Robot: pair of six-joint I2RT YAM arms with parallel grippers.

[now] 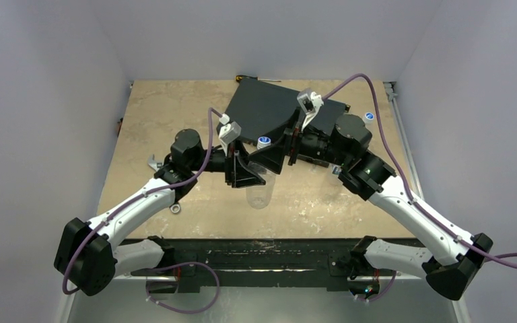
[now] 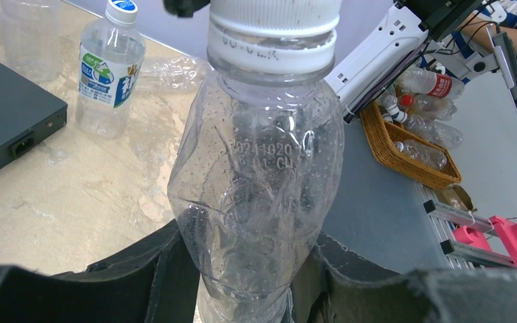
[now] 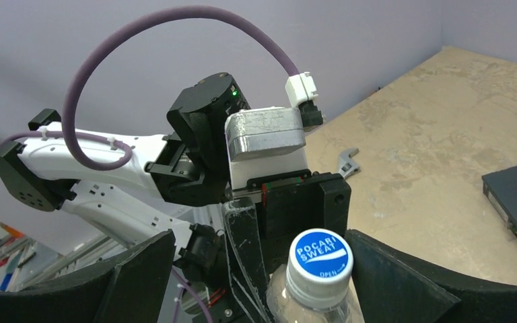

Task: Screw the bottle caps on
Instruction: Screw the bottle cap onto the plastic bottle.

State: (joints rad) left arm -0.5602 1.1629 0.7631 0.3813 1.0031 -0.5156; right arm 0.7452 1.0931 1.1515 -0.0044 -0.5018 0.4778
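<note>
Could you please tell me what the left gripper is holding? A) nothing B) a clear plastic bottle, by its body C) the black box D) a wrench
B: in the left wrist view the left gripper clamps the crumpled body of the clear plastic bottle from both sides.

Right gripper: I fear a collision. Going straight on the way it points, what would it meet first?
Likely the blue cap on the clear bottle, which sits between the right gripper's open fingers. Just behind it stands the left gripper, clamped on that bottle; depth is unclear.
</note>
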